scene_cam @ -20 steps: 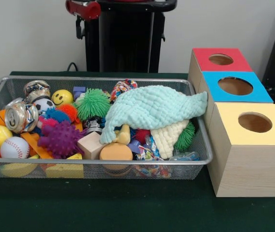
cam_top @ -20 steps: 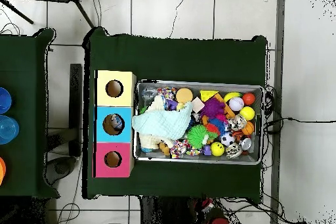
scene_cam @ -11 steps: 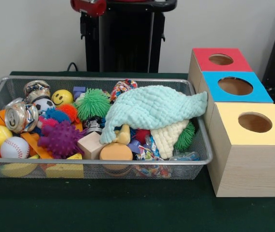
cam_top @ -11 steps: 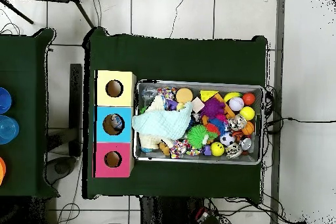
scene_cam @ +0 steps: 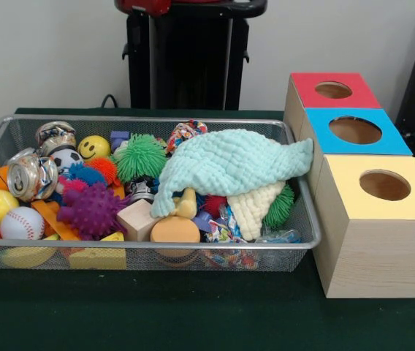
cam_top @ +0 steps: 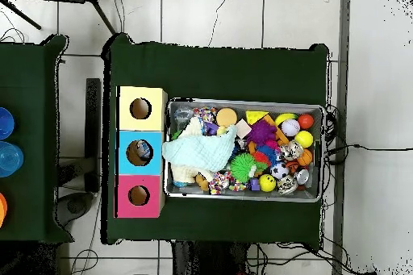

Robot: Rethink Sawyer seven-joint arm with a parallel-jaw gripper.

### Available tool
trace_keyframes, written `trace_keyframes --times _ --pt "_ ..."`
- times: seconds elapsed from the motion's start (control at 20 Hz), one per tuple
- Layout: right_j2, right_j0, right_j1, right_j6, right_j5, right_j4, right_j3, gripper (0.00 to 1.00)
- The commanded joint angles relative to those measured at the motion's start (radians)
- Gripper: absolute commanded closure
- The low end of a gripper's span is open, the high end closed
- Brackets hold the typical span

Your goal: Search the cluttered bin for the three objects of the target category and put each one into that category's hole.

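The red arm segment [scene_cam: 145,6] has slid sideways along the top edge of the front view and now shows only as a sliver; nothing in the wire bin [scene_cam: 149,119] has shifted. The claw shows in neither view, so I cannot tell how it is set.

The bin sits on the green counter [scene_cam: 193,314], packed with toys. A mint cloth [scene_cam: 229,162] sprawls over the end of the bin nearest the boxes, one corner draped over the rim and touching the blue-topped box [scene_cam: 321,124]. A cream cloth [scene_cam: 255,207] lies partly under it, and together they hide whatever is below.

Toward the bin's other end lie a green spiky ball [scene_cam: 140,156], a purple spiky ball [scene_cam: 90,210], a crushed can [scene_cam: 32,175], a baseball [scene_cam: 21,223], a smiley ball [scene_cam: 93,147] and a wooden block [scene_cam: 137,219].

Just beside the bin stand the red-topped box [scene_cam: 306,84], the blue-topped one and the yellow-topped box [scene_cam: 346,175], each with a round hole.
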Motion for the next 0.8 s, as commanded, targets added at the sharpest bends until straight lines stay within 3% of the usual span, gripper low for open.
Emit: trace_keyframes --times 0.05,0.2,0.3,0.5,0.65,0.8 --pt "-0.052 -0.025 0.095 0.006 -0.062 0.022 -0.128 0.0" --pt "-0.128 -0.041 0.17 0.058 -0.183 0.141 -0.098 0.0" --pt "-0.148 -0.026 0.203 0.074 -0.201 0.18 -0.083 0.0" --pt "-0.109 -0.047 0.16 0.08 -0.16 0.196 -0.073 0.0" --pt "-0.162 0.002 0.18 0.023 -0.251 0.241 -0.1 0.0" --pt "-0.117 -0.029 0.137 0.077 -0.176 0.246 -0.065 0.0"
